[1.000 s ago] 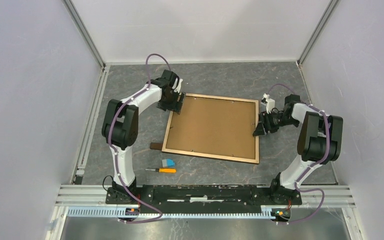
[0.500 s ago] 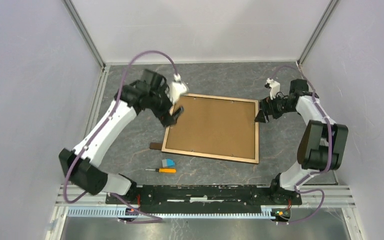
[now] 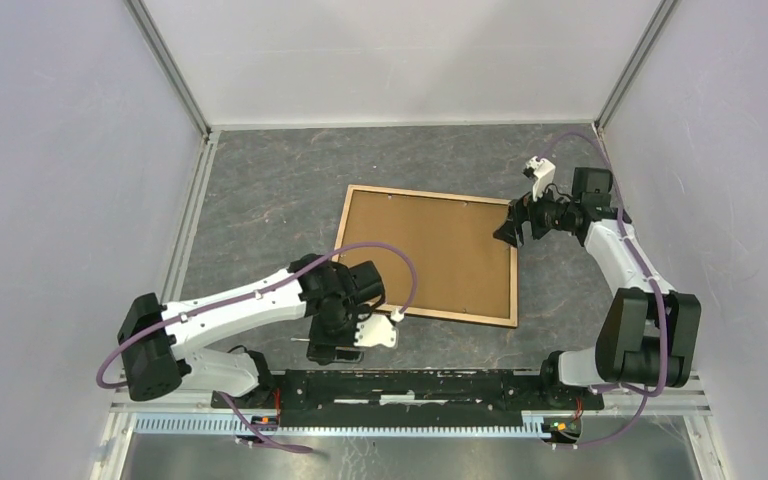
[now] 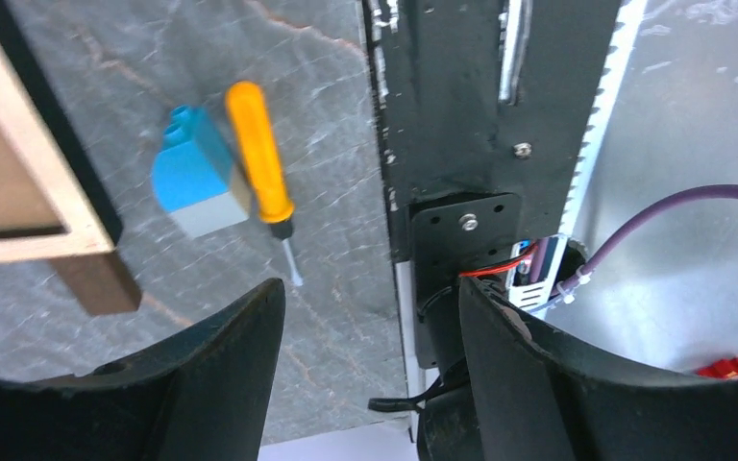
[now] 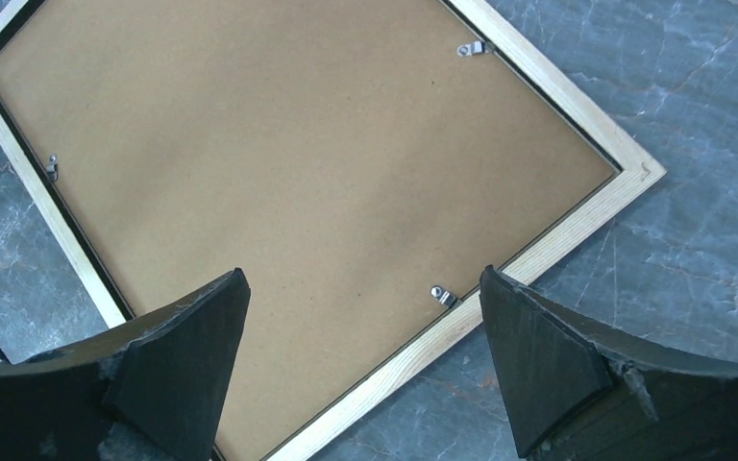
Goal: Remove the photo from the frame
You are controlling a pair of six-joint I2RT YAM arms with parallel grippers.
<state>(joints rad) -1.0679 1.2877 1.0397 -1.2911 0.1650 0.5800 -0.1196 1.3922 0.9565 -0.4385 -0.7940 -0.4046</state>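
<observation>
The frame (image 3: 430,250) lies face down on the grey table, brown backing board up, light wood rim around it. The photo is hidden under the board. My right gripper (image 3: 507,229) hovers open over the frame's far right corner. In the right wrist view the backing board (image 5: 288,144) fills the picture, with small metal clips (image 5: 442,296) at the rim, and the right gripper (image 5: 365,365) is empty. My left gripper (image 3: 333,348) is open and empty near the table's front edge, off the frame. The left wrist view shows the left gripper (image 4: 370,298) over the screwdriver and blue block, with the frame's corner (image 4: 29,192) at the left.
An orange screwdriver (image 4: 259,178) and a blue block (image 4: 192,178) lie just in front of the frame's near left corner. A small brown block (image 4: 96,283) lies by that corner. The black base rail (image 3: 410,385) runs along the front edge.
My left arm swung from the frame's far left corner down to the front edge, over the screwdriver and blue block. My right gripper moved a little farther back along the frame's right edge.
</observation>
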